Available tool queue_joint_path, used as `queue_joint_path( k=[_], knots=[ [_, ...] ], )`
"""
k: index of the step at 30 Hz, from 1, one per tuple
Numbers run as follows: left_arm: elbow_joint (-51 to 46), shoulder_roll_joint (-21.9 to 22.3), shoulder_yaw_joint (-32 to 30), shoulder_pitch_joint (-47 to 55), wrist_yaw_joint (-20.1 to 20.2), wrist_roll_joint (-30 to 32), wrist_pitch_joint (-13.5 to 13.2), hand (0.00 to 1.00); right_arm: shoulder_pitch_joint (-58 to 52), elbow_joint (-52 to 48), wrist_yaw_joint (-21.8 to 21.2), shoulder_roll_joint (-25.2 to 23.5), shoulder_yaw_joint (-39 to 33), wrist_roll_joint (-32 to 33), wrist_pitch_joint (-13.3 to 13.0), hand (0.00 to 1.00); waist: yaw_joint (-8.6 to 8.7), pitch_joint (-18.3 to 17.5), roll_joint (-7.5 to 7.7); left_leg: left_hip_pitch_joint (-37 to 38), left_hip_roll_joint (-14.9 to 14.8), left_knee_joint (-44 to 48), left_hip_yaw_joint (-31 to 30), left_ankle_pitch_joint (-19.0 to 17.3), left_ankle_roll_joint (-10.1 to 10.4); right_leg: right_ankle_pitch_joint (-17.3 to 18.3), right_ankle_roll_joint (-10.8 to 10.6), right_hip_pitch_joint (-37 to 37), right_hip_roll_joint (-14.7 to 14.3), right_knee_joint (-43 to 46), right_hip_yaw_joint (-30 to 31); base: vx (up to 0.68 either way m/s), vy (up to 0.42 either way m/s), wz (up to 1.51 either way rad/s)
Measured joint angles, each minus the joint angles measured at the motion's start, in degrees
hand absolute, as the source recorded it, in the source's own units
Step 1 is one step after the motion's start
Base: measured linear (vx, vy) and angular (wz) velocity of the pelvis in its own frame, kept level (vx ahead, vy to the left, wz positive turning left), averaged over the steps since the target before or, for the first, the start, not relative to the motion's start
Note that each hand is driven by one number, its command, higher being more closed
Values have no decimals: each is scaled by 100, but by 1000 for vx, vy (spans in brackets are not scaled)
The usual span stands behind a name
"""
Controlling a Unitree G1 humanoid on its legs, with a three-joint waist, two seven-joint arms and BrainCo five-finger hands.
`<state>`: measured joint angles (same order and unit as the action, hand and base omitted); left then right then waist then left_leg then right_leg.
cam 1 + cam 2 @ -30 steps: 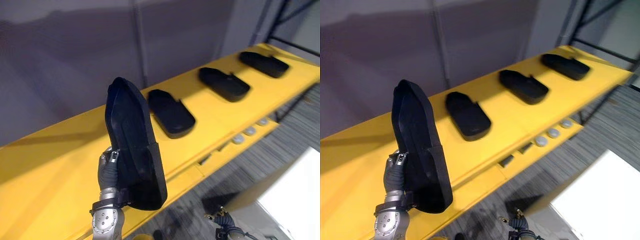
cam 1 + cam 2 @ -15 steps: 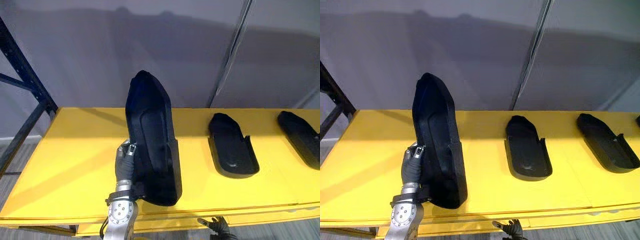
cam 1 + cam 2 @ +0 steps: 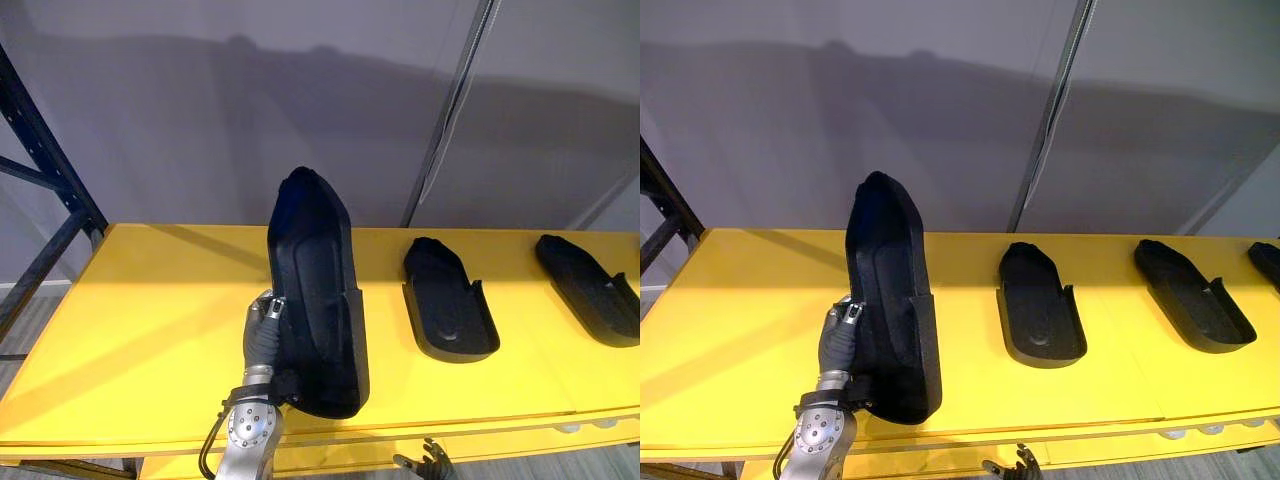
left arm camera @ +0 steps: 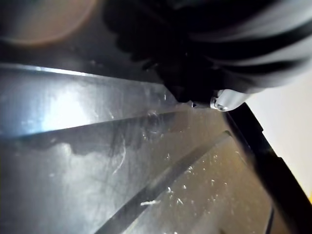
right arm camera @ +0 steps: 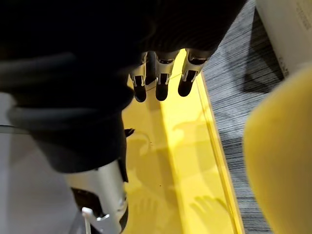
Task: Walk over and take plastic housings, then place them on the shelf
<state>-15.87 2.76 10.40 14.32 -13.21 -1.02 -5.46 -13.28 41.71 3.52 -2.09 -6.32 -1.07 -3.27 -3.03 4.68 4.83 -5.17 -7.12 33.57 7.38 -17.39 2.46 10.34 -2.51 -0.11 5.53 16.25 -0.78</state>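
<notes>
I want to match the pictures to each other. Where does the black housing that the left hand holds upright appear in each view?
Left eye view: the held housing stands at about the centre, the left hand gripping its edge.
Right eye view: left of centre.
Left wrist view: its glossy dark surface, very close.
Right wrist view: the right hand, the yellow shelf past its straight fingers.
Shared landmark: the yellow shelf.

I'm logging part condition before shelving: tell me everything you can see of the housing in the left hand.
The housing is a long black plastic shell, narrow and rounded at the top, broader at the bottom, with a raised rim round a hollow, glossy, lightly scratched inside. It stands nearly upright over the front of the yellow shelf; whether it touches the shelf cannot be told. The left hand is curled round its lower edge.
</notes>
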Motion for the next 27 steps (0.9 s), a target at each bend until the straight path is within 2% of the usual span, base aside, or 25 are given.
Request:
queue_joint_path(
  k=[2,4,5,6,7,8,10,11,12,13,14,15,16,17,18,19,20,23,27],
  knots=[
    [-31,2,-17,-4,-57,-93,-6,100,63,-87,58,129,33,-28,-1,0,27,-27,-6,184,-803,196,5,-38,22,-2,-35,-83,195,65,23,-78,203,3],
    [-64,2,17,-10,-91,-125,-37,100,140,-84,103,219,22,-71,-1,0,86,-122,-69,319,-1010,-204,-142,89,26,-24,-290,-251,381,47,26,-84,295,8],
    [-65,3,35,-36,-97,-124,-48,100,152,-85,106,285,2,-117,0,0,141,-193,-181,392,-1063,-620,-153,374,31,-75,-454,-360,462,18,20,-43,362,30],
    [-58,11,38,-92,-103,-124,-51,100,166,-56,105,352,-1,-153,5,0,267,-291,-339,457,-947,-1122,-92,144,550,-237,-739,-424,616,-94,-48,1,523,52],
    [-39,8,-21,-196,-114,-125,-51,100,181,-13,104,281,-5,-153,10,0,351,-254,-218,415,-758,-1255,-88,39,745,-397,-813,-400,847,-243,-113,-4,642,39],
    [-4,19,-111,-260,-174,-156,-52,100,171,-4,89,131,54,-153,26,0,272,-167,-58,393,-561,-1167,-60,75,681,-670,-757,-370,1010,-389,-133,-31,615,15],
    [169,0,-146,-413,-267,-212,-52,100,140,21,59,-92,261,-170,32,0,203,-116,37,194,-396,-767,-63,33,610,-1375,-609,-326,1125,-584,-173,-88,485,0],
    [188,-12,-137,-441,-267,-212,-52,100,151,19,53,-93,300,-176,31,0,196,-118,47,146,-386,-687,-34,23,594,-1501,-553,-352,1132,-572,-168,-106,434,-8],
    [174,-24,-135,-478,-270,-213,-58,100,184,-17,51,-100,266,-190,34,0,149,-131,93,85,-377,-522,139,-35,482,-1806,-273,-475,1146,-517,-187,-100,329,-24],
    [169,-20,-131,-480,-270,-211,-59,100,212,-54,54,-100,221,-190,33,0,135,-143,112,63,-359,-490,224,-59,424,-1940,-283,-521,1166,-528,-178,-146,363,-43],
    [170,-11,-99,-485,-264,-206,-60,100,270,-73,60,-96,116,-190,29,0,130,-141,62,79,-283,-605,405,-102,158,-1981,-250,-608,1190,-540,-166,-118,207,-33],
    [169,5,-98,-523,-260,-206,-66,100,335,-64,64,-107,47,-189,32,0,142,-103,24,110,-288,-670,446,-190,17,-1609,-528,-742,1112,-92,-120,-139,190,-19],
    [207,8,-92,-586,-262,-205,-51,100,370,-60,63,-108,22,-189,34,0,181,-33,94,153,-239,-681,474,-168,-23,-718,-763,-927,885,988,-59,-115,79,-9],
    [207,10,-91,-551,-256,-204,-49,100,312,-61,70,-104,-79,-188,31,0,167,-31,96,197,-160,-712,511,-153,-53,-36,-707,-959,552,1581,11,-101,36,-2],
    [207,11,-86,-551,-250,-195,-48,100,266,-60,72,-104,-122,-187,31,0,170,-30,97,220,-106,-734,509,-142,-70,215,-670,-897,400,1685,13,-67,-15,-3],
    [206,11,-60,-550,-248,-118,-48,100,156,-59,99,-78,-146,-173,34,0,151,-37,105,243,29,-786,513,-123,-94,609,-445,-753,264,1574,-42,-42,-31,4],
    [210,10,-12,-553,-236,-59,-48,100,68,-57,102,-42,-143,-163,33,0,141,-44,115,231,142,-831,529,-110,-99,820,-326,-625,321,1240,-8,-45,-38,7],
    [250,8,71,-548,-126,119,-24,100,-96,-57,91,-32,-143,-140,28,0,143,-43,-43,238,105,-984,484,17,-17,724,-204,-583,220,1059,-31,-37,-39,8],
    [251,7,5,-547,-16,205,-5,100,-89,-41,89,-47,-141,-124,28,0,205,-101,-50,325,-44,-1099,489,87,56,544,-111,-428,52,708,-73,69,-28,-5]
  ],
)
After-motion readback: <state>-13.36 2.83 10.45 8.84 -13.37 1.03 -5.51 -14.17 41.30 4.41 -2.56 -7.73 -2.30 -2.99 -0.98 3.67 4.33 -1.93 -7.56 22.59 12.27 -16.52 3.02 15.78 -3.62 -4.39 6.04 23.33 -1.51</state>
